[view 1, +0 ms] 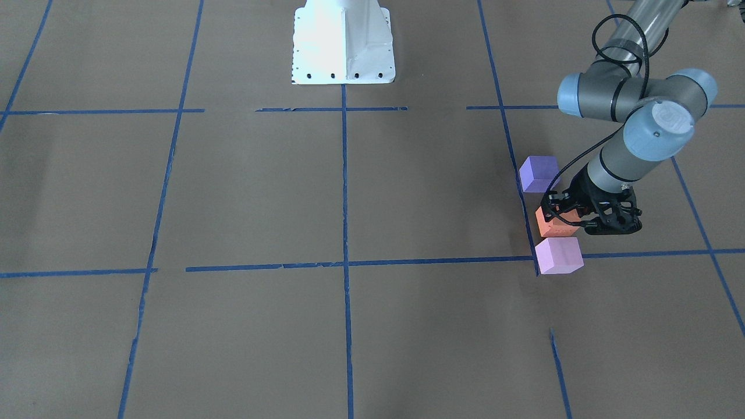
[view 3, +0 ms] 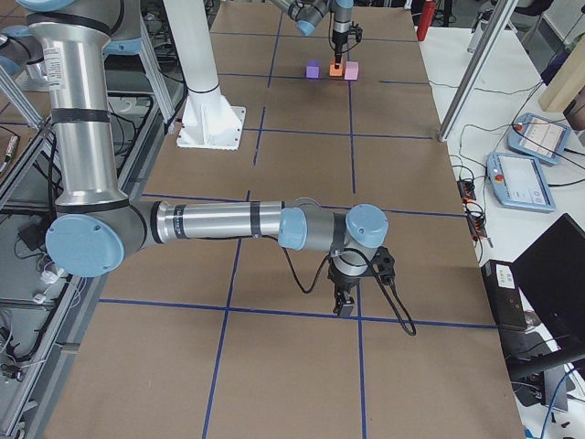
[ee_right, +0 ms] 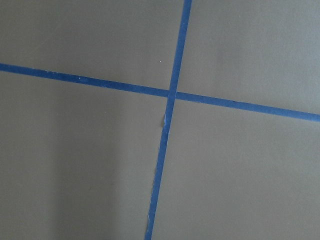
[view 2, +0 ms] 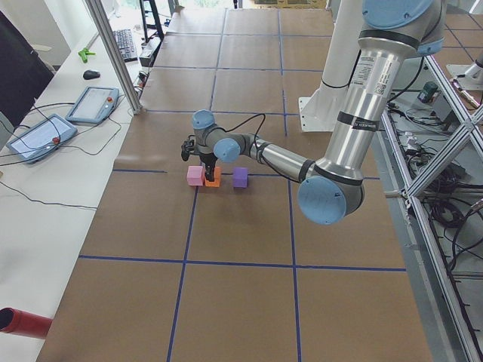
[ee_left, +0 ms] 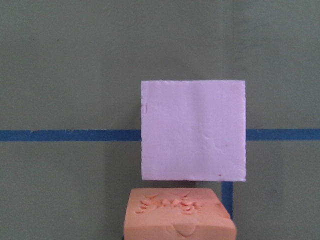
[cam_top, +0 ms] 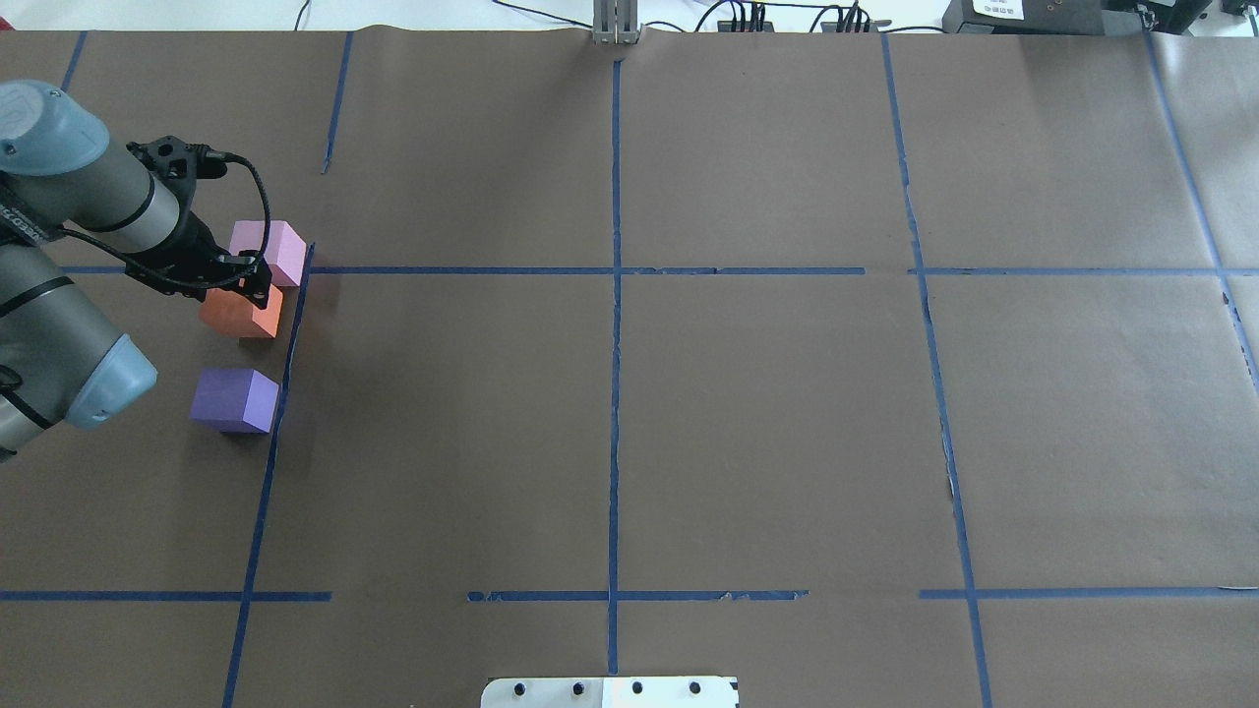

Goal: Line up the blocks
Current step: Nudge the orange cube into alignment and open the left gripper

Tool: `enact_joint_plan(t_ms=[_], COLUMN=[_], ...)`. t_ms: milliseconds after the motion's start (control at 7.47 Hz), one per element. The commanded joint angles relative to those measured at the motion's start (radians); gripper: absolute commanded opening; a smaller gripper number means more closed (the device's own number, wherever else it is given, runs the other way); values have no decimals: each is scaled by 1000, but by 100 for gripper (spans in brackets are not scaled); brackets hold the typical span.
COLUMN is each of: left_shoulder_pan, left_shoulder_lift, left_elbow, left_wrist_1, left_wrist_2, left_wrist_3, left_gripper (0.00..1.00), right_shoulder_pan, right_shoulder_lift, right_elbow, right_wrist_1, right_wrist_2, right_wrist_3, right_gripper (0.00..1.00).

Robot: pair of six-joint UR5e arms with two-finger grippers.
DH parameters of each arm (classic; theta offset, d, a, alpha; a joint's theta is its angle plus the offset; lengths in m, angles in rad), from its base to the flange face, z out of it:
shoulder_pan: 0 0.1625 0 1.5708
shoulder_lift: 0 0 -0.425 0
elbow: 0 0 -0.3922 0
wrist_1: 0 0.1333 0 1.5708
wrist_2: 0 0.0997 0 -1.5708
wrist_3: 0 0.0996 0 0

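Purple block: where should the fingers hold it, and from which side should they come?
Come from above and grip the purple block on two opposite side faces, those not turned toward the orange block. It is a cube lying flat, its sides flat and parallel, with room beside them.

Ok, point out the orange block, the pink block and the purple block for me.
orange block (cam_top: pixel 228 313), overhead view, its top face.
pink block (ee_left: pixel 194 130), left wrist view, middle of its top face.
purple block (view 1: pixel 538 169), front-facing view, its top face.

Orange block (cam_top: pixel 232 314) partly hidden under left gripper (cam_top: pixel 256 291); grip unclear. Right gripper (view 3: pixel 345 307) too small.
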Motion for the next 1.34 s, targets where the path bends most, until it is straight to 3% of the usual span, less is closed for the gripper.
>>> enact_joint_plan(t_ms=[0,1205], left_shoulder_pan=[2,21], left_shoulder_lift=[-5,-8], left_elbow=[13,15], left_wrist_1=[-6,-6], left_wrist_2=[-1,-3], left_wrist_3=[-1,2], left_gripper=[63,69], right_shoulder_pan=[0,0], right_shoulder_lift=[0,0], right_elbow=[0,0], right_wrist_1=[0,0], right_wrist_2=[0,0], right_wrist_3=[0,0], right_gripper=[100,100])
